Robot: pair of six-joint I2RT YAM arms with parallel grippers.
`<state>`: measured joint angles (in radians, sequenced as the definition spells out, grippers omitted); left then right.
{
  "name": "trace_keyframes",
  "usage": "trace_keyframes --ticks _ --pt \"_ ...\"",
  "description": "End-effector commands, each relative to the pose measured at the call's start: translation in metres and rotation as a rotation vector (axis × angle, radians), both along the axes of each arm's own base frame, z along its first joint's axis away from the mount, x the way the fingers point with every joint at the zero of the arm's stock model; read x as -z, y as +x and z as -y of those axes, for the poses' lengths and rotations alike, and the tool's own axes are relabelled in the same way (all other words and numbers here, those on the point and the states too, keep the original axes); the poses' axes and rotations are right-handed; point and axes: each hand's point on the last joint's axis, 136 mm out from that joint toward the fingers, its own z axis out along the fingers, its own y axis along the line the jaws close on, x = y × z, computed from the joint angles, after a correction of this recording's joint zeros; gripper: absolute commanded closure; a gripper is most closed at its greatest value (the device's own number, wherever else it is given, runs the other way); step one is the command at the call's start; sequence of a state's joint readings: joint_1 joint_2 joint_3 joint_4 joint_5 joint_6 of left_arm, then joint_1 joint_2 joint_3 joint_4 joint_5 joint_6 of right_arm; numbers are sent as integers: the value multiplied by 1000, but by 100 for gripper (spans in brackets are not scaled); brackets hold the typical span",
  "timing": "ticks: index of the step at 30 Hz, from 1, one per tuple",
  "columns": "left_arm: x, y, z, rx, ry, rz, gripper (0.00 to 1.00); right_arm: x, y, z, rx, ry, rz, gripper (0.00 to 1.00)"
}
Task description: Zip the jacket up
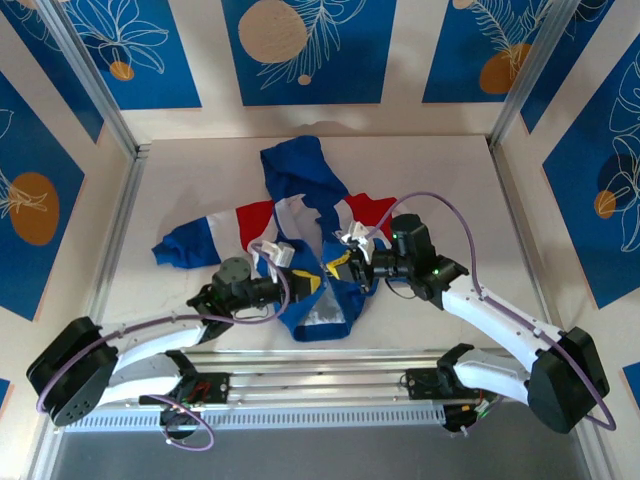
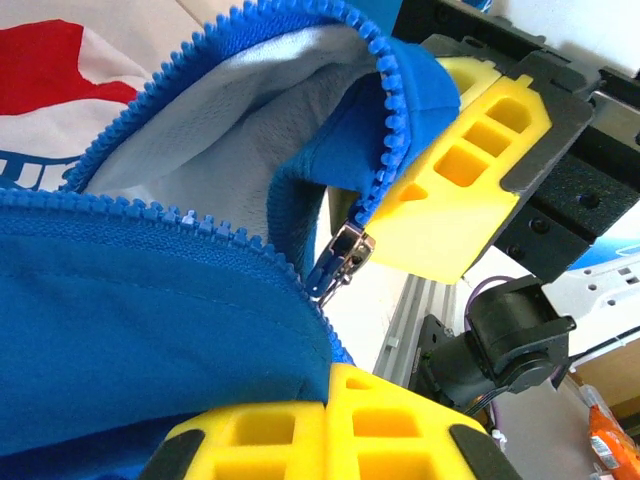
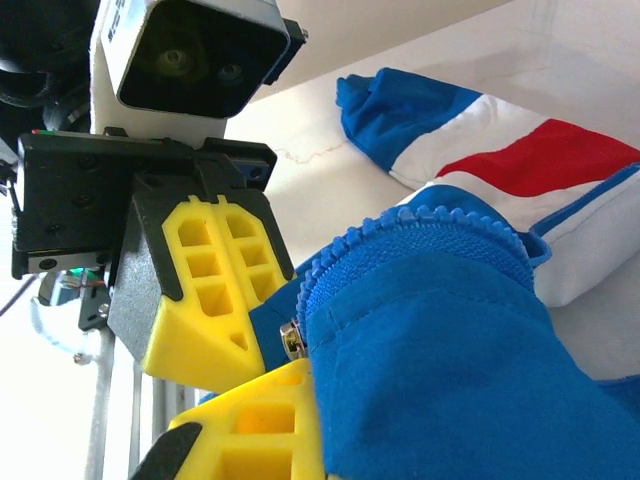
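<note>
Close to the near edge of the table (image 1: 200,180), the left gripper (image 1: 300,283) had its fingers shut on the hem of the jacket (image 1: 300,215), with one front panel bunched between them. Just beside it, the right gripper (image 1: 342,262) pinched the opposite zipper edge, blue fabric wedged between its fingers. Between the two hung the metal slider (image 2: 345,255), low on its row of teeth (image 2: 385,110), its pull tab dangling free. Above it the front stood open, showing the grey lining (image 2: 250,130). Whether the other row's end was seated in the slider was hard to tell from the wrist views.

The step in hand looked like joining the two rows at the bottom. To do it well, one gripper should pin the hem taut toward the near edge while the other brings its row parallel and seats it fully. Only then should the pull tab, not the cloth, be gripped and drawn straight toward the far edge, keeping the lining clear of the teeth.

Farther off, a sleeve (image 1: 190,245) reached toward the left edge and the hood (image 1: 295,165) lay toward the far edge.
</note>
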<state>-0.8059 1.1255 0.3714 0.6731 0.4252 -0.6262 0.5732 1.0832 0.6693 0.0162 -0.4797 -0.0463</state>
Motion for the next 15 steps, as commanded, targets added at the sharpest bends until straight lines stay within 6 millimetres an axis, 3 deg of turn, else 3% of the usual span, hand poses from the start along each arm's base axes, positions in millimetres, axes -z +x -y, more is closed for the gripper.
trace_keyframes --ticks 1,9,15 --pt "-24 0 -6 -29 -23 70 100 -12 -9 1 -54 83 -55 100" --pt "-49 4 -29 -65 -3 110 100 -17 -21 12 -125 154 -156 100" --pt "-76 -1 -32 -31 -27 246 100 -21 -28 9 -191 183 -200 100"
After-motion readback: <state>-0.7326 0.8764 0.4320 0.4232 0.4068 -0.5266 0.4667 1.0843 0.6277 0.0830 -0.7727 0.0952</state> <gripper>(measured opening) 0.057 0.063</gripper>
